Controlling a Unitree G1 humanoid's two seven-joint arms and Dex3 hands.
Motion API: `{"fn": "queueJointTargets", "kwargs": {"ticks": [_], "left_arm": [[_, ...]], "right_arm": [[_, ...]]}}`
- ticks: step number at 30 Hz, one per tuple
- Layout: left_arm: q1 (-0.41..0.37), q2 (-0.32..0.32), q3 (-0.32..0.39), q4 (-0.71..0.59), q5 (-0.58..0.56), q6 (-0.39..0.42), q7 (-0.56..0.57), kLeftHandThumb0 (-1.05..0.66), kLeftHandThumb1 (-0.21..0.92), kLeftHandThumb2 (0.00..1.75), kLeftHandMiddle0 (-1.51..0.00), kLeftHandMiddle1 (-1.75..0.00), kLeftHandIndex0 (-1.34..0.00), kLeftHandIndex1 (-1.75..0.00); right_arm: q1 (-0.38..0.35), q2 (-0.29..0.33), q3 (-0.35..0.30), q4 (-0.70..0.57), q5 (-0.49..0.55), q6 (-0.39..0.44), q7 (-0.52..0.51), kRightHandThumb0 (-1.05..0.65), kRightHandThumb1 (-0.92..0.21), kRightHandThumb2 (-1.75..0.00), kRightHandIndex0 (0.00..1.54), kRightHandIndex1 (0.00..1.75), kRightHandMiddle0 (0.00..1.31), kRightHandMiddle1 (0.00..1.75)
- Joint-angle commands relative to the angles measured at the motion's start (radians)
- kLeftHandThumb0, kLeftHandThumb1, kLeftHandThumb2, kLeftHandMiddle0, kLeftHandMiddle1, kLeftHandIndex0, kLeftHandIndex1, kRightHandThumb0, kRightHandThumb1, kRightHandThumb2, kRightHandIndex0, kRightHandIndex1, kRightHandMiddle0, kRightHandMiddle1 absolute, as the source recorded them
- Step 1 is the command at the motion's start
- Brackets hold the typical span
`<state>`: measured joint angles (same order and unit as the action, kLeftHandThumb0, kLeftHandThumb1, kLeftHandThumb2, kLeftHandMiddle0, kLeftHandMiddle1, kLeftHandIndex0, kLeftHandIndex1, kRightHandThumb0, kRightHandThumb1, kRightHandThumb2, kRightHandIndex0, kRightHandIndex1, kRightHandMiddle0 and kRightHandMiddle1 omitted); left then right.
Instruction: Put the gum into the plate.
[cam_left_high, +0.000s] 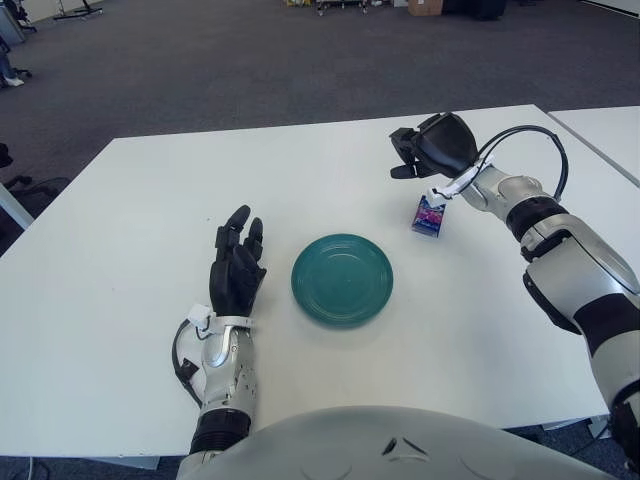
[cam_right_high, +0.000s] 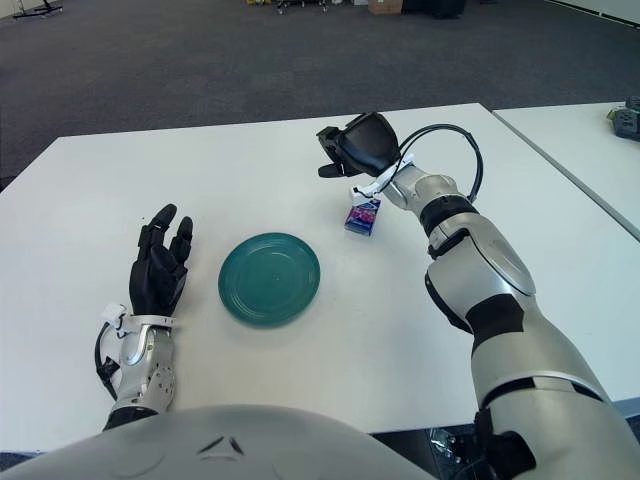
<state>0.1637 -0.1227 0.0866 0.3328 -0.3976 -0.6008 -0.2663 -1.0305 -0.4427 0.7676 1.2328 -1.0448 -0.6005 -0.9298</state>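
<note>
The gum is a small blue and purple box standing on the white table, to the right of and a little beyond the plate. The plate is round, teal and holds nothing, near the table's middle. My right hand hovers above and just behind the gum, with its fingers loosely spread and pointing left. It holds nothing. My left hand shows to the left of the plate, palm turned inward, fingers extended and holding nothing.
A second white table stands to the right across a narrow gap. Dark carpet lies beyond the table's far edge. A black cable loops above my right wrist.
</note>
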Motion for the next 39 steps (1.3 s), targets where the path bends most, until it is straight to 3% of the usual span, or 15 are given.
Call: {"fn": "queueJointTargets", "kwargs": {"ticks": [1,6,8,10,11,13,14,16,19,22,29,39], "left_arm": [[0.060,-0.079,0.008,0.133,-0.001,-0.014,-0.003,-0.87,0.92,0.87,-0.24,0.00,0.00,-0.81],[0.063,-0.081,0.011,0.127,-0.006,-0.011,-0.008,-0.86,0.92,0.88,-0.24,0.00,0.00,-0.79],[0.063,-0.082,0.013,0.125,-0.010,-0.010,-0.011,-0.86,0.92,0.88,-0.24,0.00,0.00,-0.79],[0.065,-0.083,0.015,0.125,-0.013,-0.008,-0.014,-0.86,0.92,0.89,-0.25,0.00,0.00,-0.79],[0.065,-0.084,0.016,0.126,-0.014,-0.008,-0.014,-0.86,0.92,0.89,-0.25,0.00,0.00,-0.79],[0.066,-0.085,0.017,0.127,-0.013,-0.008,-0.014,-0.85,0.92,0.90,-0.25,-0.01,0.00,-0.78],[0.066,-0.085,0.018,0.128,-0.011,-0.009,-0.014,-0.85,0.92,0.91,-0.25,-0.01,0.00,-0.78],[0.066,-0.084,0.018,0.128,-0.010,-0.010,-0.015,-0.85,0.92,0.92,-0.25,0.00,0.00,-0.76],[0.066,-0.083,0.018,0.126,-0.010,-0.008,-0.018,-0.86,0.92,0.91,-0.24,0.00,0.00,-0.76],[0.067,-0.082,0.020,0.123,-0.016,-0.005,-0.026,-0.86,0.92,0.90,-0.24,0.00,0.00,-0.77],[0.079,-0.083,0.020,0.113,-0.014,-0.004,-0.027,-0.87,0.92,0.90,-0.23,0.00,0.00,-0.75],[0.093,-0.079,0.014,0.094,0.008,0.004,-0.012,-0.88,0.92,0.93,-0.21,0.00,0.00,-0.70]], "right_arm": [[-0.052,-0.009,0.009,0.023,-0.013,0.029,0.000,-0.48,-0.91,-0.61,1.27,1.75,1.00,1.75],[-0.053,0.005,0.003,0.064,0.007,0.058,0.068,-0.49,-0.91,-0.60,1.16,1.75,0.91,1.75],[-0.050,0.012,-0.005,0.079,0.022,0.058,0.114,-0.53,-0.91,-0.60,0.99,1.75,0.74,1.75],[-0.048,0.017,-0.013,0.087,0.038,0.052,0.173,-0.63,-0.92,-0.63,0.62,1.75,0.45,1.75],[-0.048,0.018,-0.016,0.089,0.045,0.048,0.202,-0.67,-0.92,-0.64,0.52,1.63,0.36,1.67],[-0.050,0.019,-0.021,0.090,0.058,0.042,0.270,-0.78,-0.92,-0.66,0.30,1.16,0.15,1.37],[-0.049,0.017,-0.023,0.089,0.063,0.041,0.303,-0.80,-0.92,-0.66,0.27,1.07,0.12,1.31],[-0.048,0.016,-0.027,0.087,0.076,0.040,0.362,-0.86,-0.92,-0.66,0.23,0.65,0.05,1.09],[-0.049,0.015,-0.033,0.084,0.087,0.044,0.428,-0.90,-0.92,-0.67,0.22,0.30,0.02,0.89],[-0.052,0.011,-0.033,0.080,0.089,0.047,0.482,-0.92,-0.92,-0.68,0.20,0.15,0.00,0.76],[-0.071,-0.004,-0.004,0.082,0.062,0.045,0.549,-0.99,-0.92,-0.72,0.11,0.03,0.00,0.49],[-0.094,-0.026,0.095,0.077,-0.030,0.008,0.535,-1.05,-0.92,-0.75,0.01,0.00,0.00,0.16]]}}
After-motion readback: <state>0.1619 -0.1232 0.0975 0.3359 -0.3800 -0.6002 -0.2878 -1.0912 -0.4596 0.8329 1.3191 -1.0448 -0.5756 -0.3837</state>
